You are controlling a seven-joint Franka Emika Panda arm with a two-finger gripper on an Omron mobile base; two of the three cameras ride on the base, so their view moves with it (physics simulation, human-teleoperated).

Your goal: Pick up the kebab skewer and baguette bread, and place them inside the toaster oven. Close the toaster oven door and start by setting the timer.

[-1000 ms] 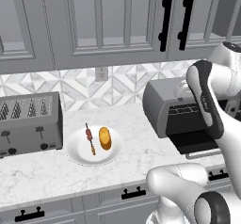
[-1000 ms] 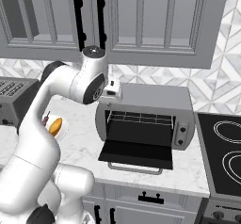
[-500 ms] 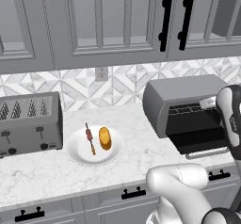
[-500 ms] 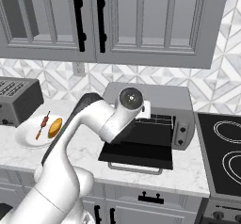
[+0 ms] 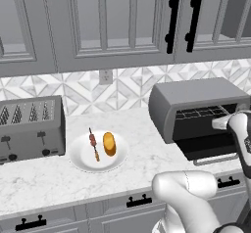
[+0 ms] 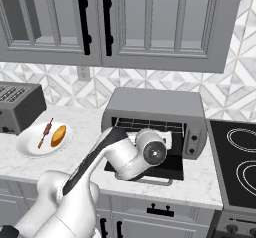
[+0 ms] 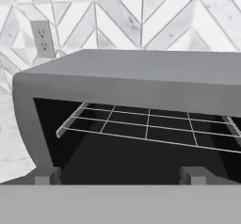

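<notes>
The kebab skewer (image 5: 93, 145) (image 6: 45, 133) and the baguette bread (image 5: 109, 144) (image 6: 59, 135) lie side by side on a white plate (image 5: 78, 157) (image 6: 24, 146), left of the toaster oven (image 5: 196, 100) (image 6: 155, 104) (image 7: 141, 75). The toaster oven door (image 5: 208, 151) (image 6: 172, 171) hangs down open, baring the wire rack (image 7: 146, 130). My gripper (image 6: 165, 141) (image 5: 223, 123) hovers over the lowered door, facing straight into the cavity. Its fingertips are hidden by the wrist, and nothing is held.
A slotted grey toaster (image 5: 29, 129) (image 6: 17, 107) stands left of the plate. The oven's knob panel (image 6: 192, 138) is at its right end, and a stove top (image 6: 240, 157) lies beyond. Wall cabinets hang overhead.
The arm has swung down from beside the oven's top left corner to the front of the open oven. The food and the door have not moved.
</notes>
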